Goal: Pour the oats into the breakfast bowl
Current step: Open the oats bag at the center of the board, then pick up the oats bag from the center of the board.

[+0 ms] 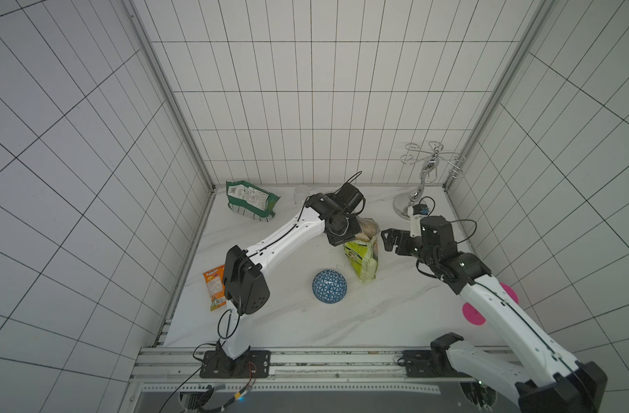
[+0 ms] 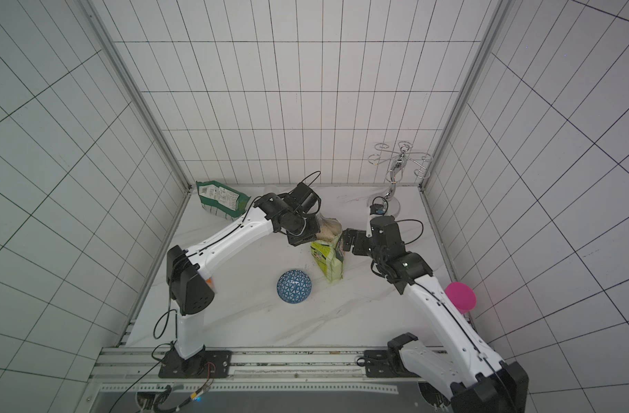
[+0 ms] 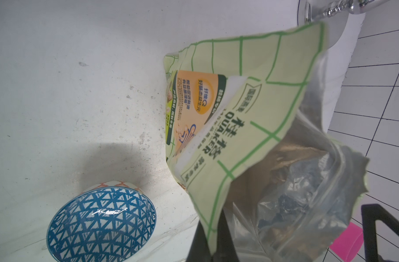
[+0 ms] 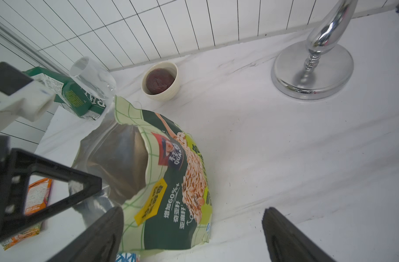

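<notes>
The lime-green and white oat pouch [image 1: 363, 262] [image 2: 329, 261] stands on the marble table [image 1: 377, 314] with its mouth open. Pale oats [image 1: 368, 229] [image 2: 330, 229] show inside. My left gripper [image 1: 352, 239] [image 2: 307, 236] [image 3: 211, 219] is shut on the pouch's [image 3: 228, 127] top edge. Just to the pouch's right, my right gripper [image 1: 389, 240] [image 2: 348, 241] [image 4: 192, 211] is open, with the pouch [image 4: 171, 181] between and beyond its fingers, untouched. The blue triangle-patterned breakfast bowl [image 1: 329, 286] [image 2: 294, 286] [image 3: 101, 224] sits in front of the pouch, a little to its left.
A dark green bag [image 1: 250, 202] lies at the back left, and an orange packet [image 1: 214, 286] lies by the left arm. A chrome stand [image 1: 423, 178] rises at the back right. Behind the pouch are a small white bowl [image 4: 160, 81] and a clear glass [image 4: 92, 77]. A pink cup [image 2: 460, 291] sits at the right edge.
</notes>
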Action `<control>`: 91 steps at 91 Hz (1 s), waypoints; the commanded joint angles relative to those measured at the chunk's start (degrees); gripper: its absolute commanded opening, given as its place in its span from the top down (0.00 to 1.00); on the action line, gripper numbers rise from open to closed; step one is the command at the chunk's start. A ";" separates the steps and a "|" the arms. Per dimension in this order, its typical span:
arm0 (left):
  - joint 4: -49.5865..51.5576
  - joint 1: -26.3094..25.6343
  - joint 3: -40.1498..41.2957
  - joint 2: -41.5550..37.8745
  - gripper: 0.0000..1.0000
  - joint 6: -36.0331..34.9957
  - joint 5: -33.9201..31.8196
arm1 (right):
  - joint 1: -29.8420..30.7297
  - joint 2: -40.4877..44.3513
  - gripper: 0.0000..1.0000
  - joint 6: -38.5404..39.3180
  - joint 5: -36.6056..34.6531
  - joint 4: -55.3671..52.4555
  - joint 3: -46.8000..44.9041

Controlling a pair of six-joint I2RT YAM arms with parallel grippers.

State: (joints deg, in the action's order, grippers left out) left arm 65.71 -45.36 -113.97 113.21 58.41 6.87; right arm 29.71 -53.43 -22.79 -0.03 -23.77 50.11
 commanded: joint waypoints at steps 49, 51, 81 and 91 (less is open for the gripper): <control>-2.36 0.25 0.58 -2.18 1.00 1.27 -0.02 | 22.20 -0.58 0.01 6.15 -17.83 53.32 -39.11; -2.46 0.20 0.59 -2.20 1.00 1.27 -0.02 | 22.20 -1.73 0.01 6.85 -17.88 55.28 -39.56; -2.89 0.01 0.29 -2.70 1.00 1.76 0.25 | 22.10 -21.74 0.01 12.65 -20.59 77.76 -40.61; -2.98 -0.16 0.19 -2.95 1.00 1.84 0.16 | 22.06 -29.84 0.01 14.21 -21.12 87.98 -40.87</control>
State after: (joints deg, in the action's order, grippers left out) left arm 64.23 -45.39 -113.73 113.10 60.07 7.68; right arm 51.46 -77.65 -11.51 -18.92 49.65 9.56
